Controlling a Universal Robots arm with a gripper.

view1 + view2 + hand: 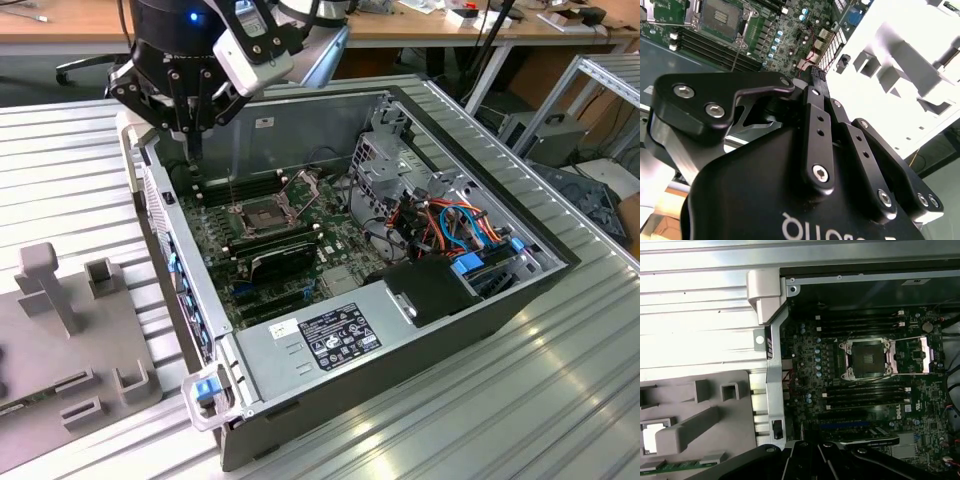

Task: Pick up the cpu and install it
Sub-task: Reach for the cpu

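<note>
Silver-grey, the small flat square cpu point(652, 437) is apparently seated in the grey moulded holder point(735, 440) by the ribbed metal worktop's point(690, 315) edge. The dark square socket point(867, 359) is seen empty. The black claw point(192, 132) is shut, and pickup is judged undone.

In the exterior view an open computer case point(400, 385) lies on a ribbed table point(560, 400). Its power supply point(325, 335) sits at five o'clock of the socket point(262, 217), a grey fixture tray point(60, 330) at nine o'clock.

Socket point(262, 217) on motherboard point(215, 248) inside case point(400, 395); tray point(40, 350) at exterior view's left
</note>
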